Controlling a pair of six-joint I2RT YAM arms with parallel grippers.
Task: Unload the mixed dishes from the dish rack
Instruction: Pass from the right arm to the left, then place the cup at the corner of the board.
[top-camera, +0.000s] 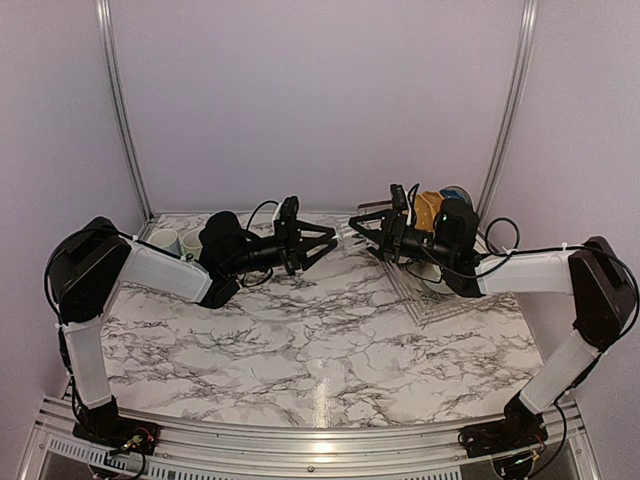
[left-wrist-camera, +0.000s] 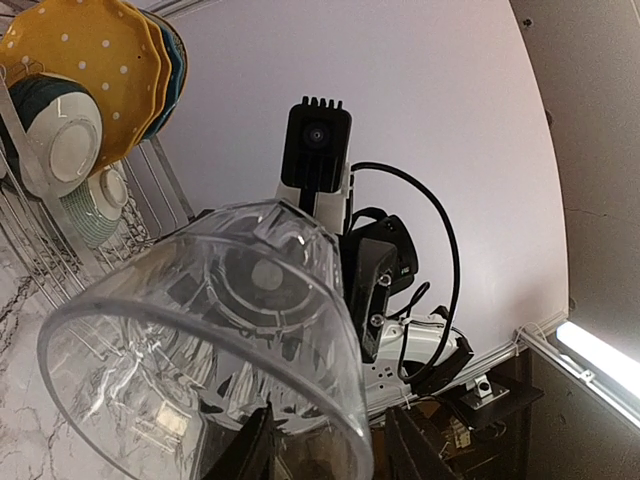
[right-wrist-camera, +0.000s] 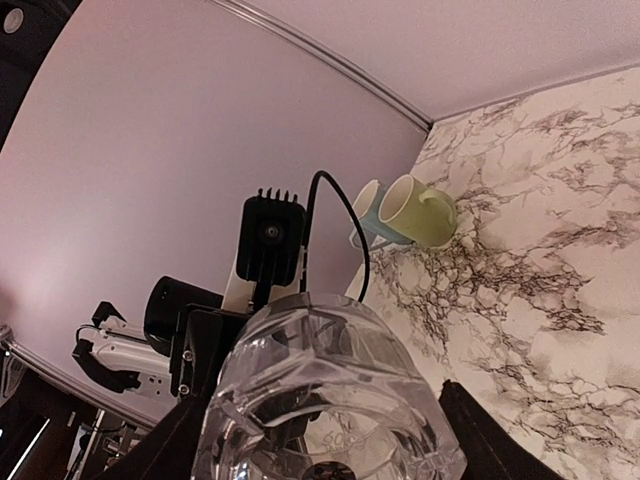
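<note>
Right jaws pinched the clear glass (top-camera: 344, 236) mid-frame; whether left jaws gripped its rim, we couldn't tell. A handover, we judged: left clamps, then right releases.

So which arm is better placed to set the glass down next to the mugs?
Left. The mugs stand beside the left arm, and the left hand is at the glass; the right hand reaches in from the rack side.

Marble table (top-camera: 300, 350) bears light-blue mug (right-wrist-camera: 366, 222), pale-green mug (right-wrist-camera: 420, 210) and dish rack (top-camera: 428, 303).
</note>
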